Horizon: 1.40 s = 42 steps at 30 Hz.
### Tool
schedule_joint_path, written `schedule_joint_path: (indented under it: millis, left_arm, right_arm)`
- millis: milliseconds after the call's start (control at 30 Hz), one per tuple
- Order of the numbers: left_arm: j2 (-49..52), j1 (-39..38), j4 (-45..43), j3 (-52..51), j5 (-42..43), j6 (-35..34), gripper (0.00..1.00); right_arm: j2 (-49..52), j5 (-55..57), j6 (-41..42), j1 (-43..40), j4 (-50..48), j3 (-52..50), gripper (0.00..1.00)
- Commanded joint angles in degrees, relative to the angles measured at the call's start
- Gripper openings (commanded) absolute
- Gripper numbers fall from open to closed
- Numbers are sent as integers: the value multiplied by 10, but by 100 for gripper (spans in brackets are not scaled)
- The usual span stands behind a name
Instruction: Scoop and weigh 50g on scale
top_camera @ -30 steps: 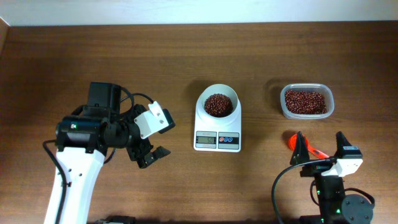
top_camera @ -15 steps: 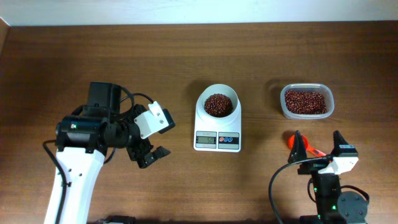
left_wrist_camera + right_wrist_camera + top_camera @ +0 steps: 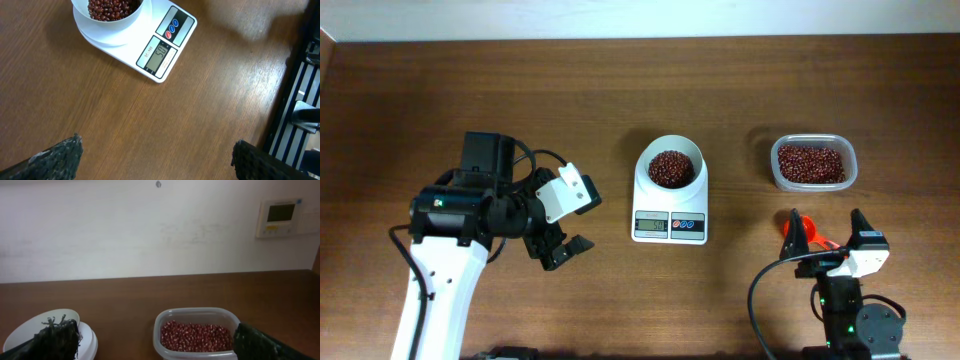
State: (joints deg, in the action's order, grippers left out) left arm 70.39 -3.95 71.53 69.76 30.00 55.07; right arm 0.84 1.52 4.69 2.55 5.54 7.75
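The white scale (image 3: 669,212) stands mid-table, and its round bowl (image 3: 669,167) holds red beans. In the left wrist view the scale (image 3: 161,40) shows a lit display (image 3: 160,52) with digits that look like 50. My left gripper (image 3: 560,249) hovers open over bare wood left of the scale, nothing between its fingers (image 3: 60,155). My right gripper (image 3: 828,227) is open near the front right and holds nothing. An orange scoop (image 3: 790,224) lies on the table under its left finger, partly hidden.
A clear plastic tub (image 3: 812,163) of red beans sits at the right, behind my right gripper and between its fingertips in the right wrist view (image 3: 196,334). A pale wall rises behind the table's far edge (image 3: 160,275).
My right arm has dipped a little and its gripper has drifted slightly left. The left arm, scale and tub have not moved.
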Motion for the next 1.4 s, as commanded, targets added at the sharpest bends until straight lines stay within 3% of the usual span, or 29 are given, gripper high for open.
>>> schedule_joint_path:
  millis: [0,967,1367]
  left_arm:
    - [-1,3,1,7,2,-3,99]
    - [-1,3,1,7,2,-3,99]
    - [-1,3,1,7,2,-3,99]
  right_arm:
    - [-7,4,0,-3,-20,-19,99]
    - [-7,3,0,-3,-89,-71,99]
    - [-7,2,0,-3,-36,-74,99]
